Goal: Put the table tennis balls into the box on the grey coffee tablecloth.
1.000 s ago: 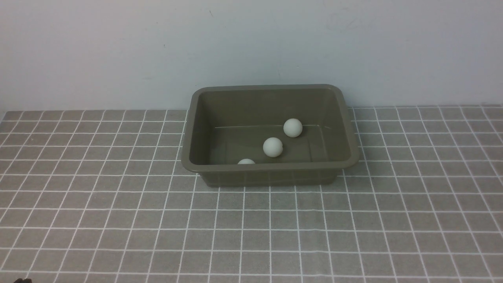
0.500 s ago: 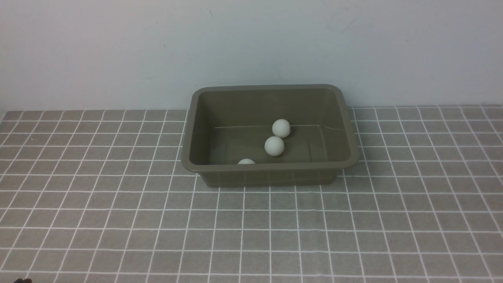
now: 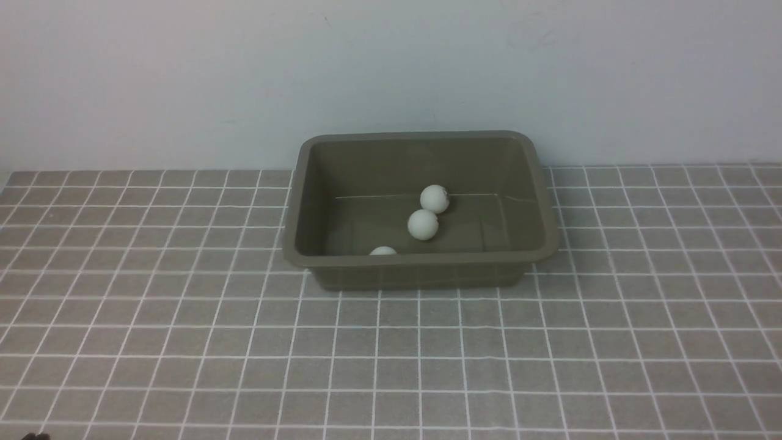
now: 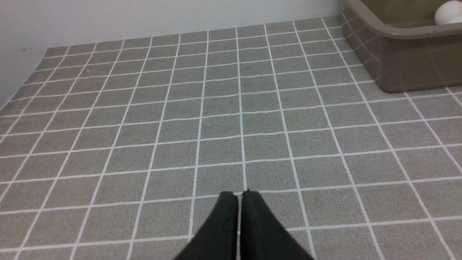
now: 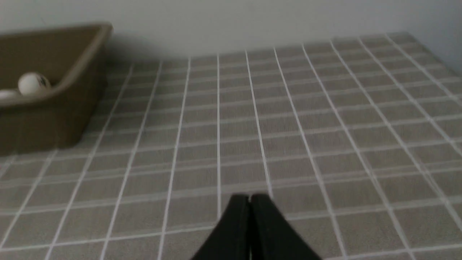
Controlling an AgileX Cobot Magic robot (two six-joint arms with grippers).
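The olive-brown box (image 3: 421,269) stands on the grey coffee tablecloth (image 3: 183,342) near the back wall. Three white table tennis balls lie inside it: one by the far wall (image 3: 434,198), one in the middle (image 3: 423,224), one half hidden behind the near rim (image 3: 383,250). Neither arm shows in the front view. In the left wrist view my left gripper (image 4: 240,195) is shut and empty, low over the cloth, with the box (image 4: 408,68) ahead and a ball (image 4: 447,12) visible inside. My right gripper (image 5: 249,198) is shut and empty too, the box (image 5: 47,119) with a ball (image 5: 33,83) off to one side.
A plain pale wall (image 3: 391,73) rises right behind the box. The cloth's left edge meets a wall (image 4: 14,79) in the left wrist view.
The far ball rolled left along the back of the box and now sits close to the middle ball, which shifted slightly. The near ball and my left gripper have not moved; my right gripper has come down.
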